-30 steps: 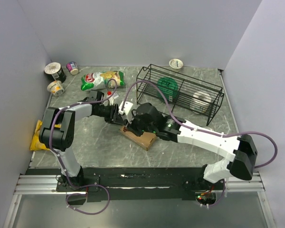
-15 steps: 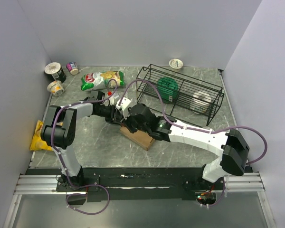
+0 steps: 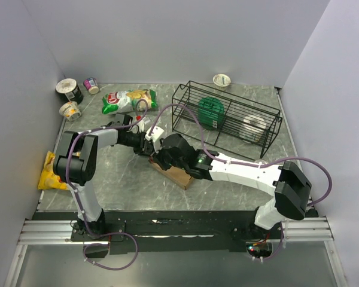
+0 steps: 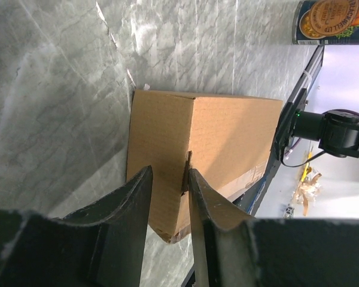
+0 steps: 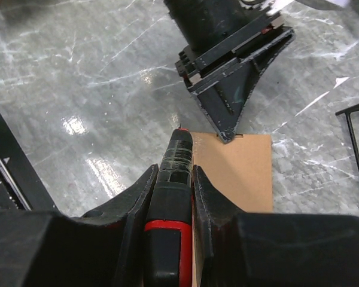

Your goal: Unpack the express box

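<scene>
The express box [image 3: 178, 174] is a flat brown carton lying on the marble table in front of the arms. My left gripper [image 3: 151, 147] reaches in from the left, and its jaws are part open around the thin cardboard edge at the box's far-left end [image 4: 167, 173]. The box's top and end faces [image 4: 227, 137] fill that view. My right gripper [image 3: 162, 158] is shut on a black and red cutter [image 5: 178, 173]. The cutter's tip [image 5: 180, 131] sits at the box's edge [image 5: 239, 173], just short of the left fingertips [image 5: 227, 133].
A black wire basket [image 3: 227, 116] with a green item and a white roll stands at the back right. A chip bag [image 3: 128, 100] and several cups [image 3: 69, 89] are at the back left. A yellow bag [image 3: 48, 170] lies at the left. A tin can [image 4: 332, 22] is nearby.
My right arm has moved left with the cutter, bringing it to the box's left end next to the left gripper. The left gripper and the box have stayed in place.
</scene>
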